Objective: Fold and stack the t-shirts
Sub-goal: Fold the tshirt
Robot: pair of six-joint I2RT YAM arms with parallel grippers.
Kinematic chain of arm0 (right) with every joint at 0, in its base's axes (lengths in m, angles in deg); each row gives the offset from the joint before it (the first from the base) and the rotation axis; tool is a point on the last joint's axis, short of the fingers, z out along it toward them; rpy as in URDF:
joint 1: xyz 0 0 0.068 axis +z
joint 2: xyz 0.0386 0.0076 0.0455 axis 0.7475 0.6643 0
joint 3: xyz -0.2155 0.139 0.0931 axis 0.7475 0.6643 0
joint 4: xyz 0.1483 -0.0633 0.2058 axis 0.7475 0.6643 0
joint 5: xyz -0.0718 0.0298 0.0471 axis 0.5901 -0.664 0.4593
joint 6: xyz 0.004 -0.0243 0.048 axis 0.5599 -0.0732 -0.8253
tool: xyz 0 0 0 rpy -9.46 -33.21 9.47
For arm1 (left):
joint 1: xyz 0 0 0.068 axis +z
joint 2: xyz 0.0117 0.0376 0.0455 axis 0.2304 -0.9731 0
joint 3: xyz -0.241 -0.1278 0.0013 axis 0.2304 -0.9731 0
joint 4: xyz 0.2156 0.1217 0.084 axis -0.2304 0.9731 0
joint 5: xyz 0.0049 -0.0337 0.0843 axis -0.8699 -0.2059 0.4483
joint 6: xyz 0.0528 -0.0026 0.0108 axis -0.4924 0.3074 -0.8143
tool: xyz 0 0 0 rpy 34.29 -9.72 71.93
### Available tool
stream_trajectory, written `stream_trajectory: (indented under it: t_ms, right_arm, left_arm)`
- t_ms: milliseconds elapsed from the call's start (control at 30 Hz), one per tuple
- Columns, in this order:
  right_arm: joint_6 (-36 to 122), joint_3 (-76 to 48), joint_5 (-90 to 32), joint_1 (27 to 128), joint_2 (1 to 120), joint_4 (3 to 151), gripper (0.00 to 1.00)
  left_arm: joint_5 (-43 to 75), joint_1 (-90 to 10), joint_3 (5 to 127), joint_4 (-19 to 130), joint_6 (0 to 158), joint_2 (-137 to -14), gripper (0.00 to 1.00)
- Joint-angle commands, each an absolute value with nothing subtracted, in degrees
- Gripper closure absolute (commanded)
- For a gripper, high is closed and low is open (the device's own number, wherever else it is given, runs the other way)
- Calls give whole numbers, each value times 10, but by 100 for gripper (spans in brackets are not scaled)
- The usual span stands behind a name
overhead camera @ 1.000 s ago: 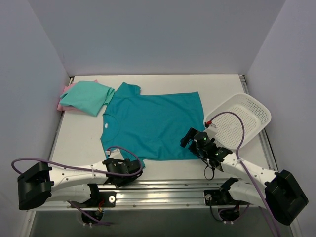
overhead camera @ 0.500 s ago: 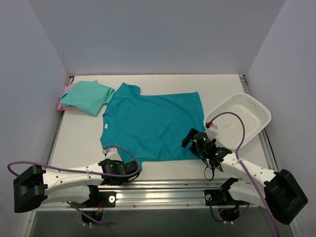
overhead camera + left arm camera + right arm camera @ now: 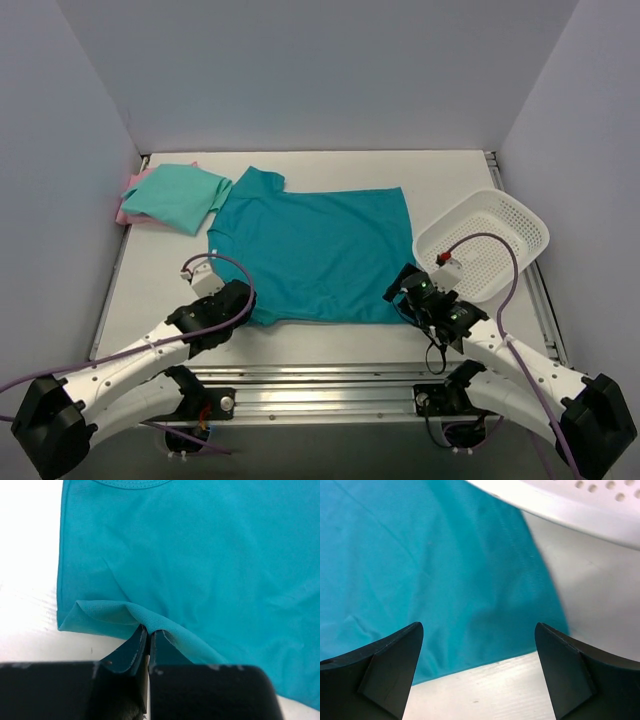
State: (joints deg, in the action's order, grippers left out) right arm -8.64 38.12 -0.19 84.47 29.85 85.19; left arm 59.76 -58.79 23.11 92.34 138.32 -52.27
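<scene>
Since 1 s ago: L gripper (image 3: pixel 240 300) has swung off the near rail, up & left, lifting the near sleeve of the teal t-shirt (image 3: pixel 320 255). That sleeve no longer sticks out at the near-left corner. R gripper (image 3: pixel 398 292) has shifted a bit right. Basket (image 3: pixel 520 215) is in the same spot.

L gripper (image 3: pixel 147 630): jaws together, clamped on a raised fold of teal t-shirt (image 3: pixel 200 555) by its edge, cloth tenting up at the tips.

R gripper (image 3: pixel 479 626): jaws wide apart, gripping no cloth, over the near-right hem corner of teal t-shirt (image 3: pixel 420 555).

Teal t-shirt lies flat mid-table (image 3: pixel 150 280), neck to the left. Mint t-shirt (image 3: pixel 178 197) sits folded at the far-left corner on top of pink t-shirt (image 3: pixel 124 212), w/ only a pink edge showing. Mint touches teal's far sleeve.

Basket (image 3: pixel 570 510): white, perforated, on the right side of the table, near-left rim just beside teal's right hem. Mesh floor & walls are in plain view. R arm's purple cable (image 3: pixel 480 236) loops across above its near part.
</scene>
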Motion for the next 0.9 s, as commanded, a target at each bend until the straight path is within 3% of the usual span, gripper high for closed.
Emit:
stream_trajectory:
  t_ms: [0, 467, 500, 867]
  right_arm:
    - [-134, 356, 33, 859, 308, 950, 11]
    - [-305, 356, 84, 998, 316, 1083, 16]
    - [-304, 359, 91, 1001, 314, 1081, 22]
    - [-307, 378, 83, 994, 330, 1001, 18]
  left_arm:
    - [557, -540, 236, 826, 1281, -537, 98]
    - [502, -508, 222, 733, 1237, -608, 98]
    - [501, -508, 221, 734, 1237, -607, 98]
    - [528, -482, 220, 817, 1227, -496, 98]
